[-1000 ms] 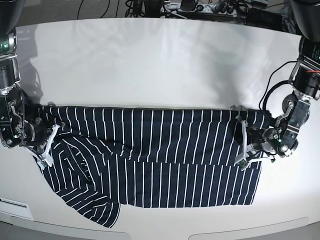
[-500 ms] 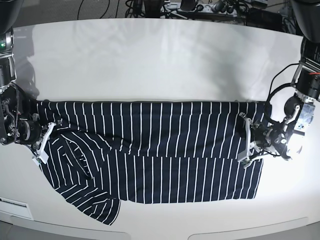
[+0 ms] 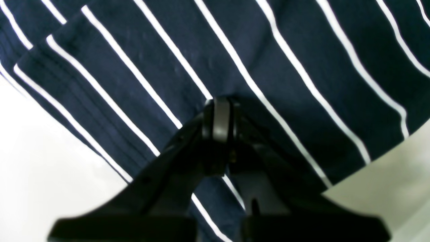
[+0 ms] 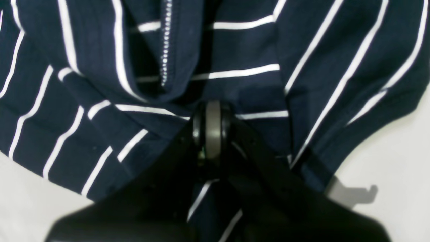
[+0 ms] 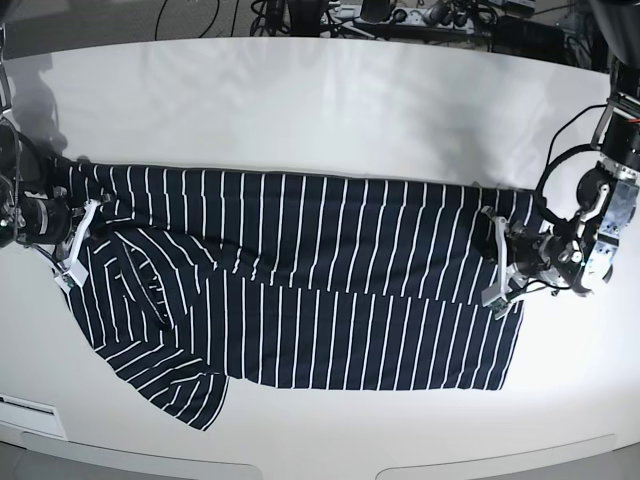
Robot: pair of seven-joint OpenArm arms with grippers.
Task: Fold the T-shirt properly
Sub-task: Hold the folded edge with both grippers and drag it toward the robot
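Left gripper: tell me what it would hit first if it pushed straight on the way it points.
The left gripper is shut on the T-shirt, so it would only press further into that striped cloth, toward the shirt's middle. Depth beyond the fold is unclear.

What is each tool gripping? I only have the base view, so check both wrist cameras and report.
Observer: In the left wrist view, the left tool is shut, with cloth of the T-shirt puckering at its tips, near the shirt's edge.
Operator: Now the right one.
Observer: In the right wrist view, the right tool is shut on cloth just below a rolled fold with a white stitched seam.
Operator: Report any table showing there.
Observer: Bare table shows at both lower corners, with the tool's shadow on the right one.
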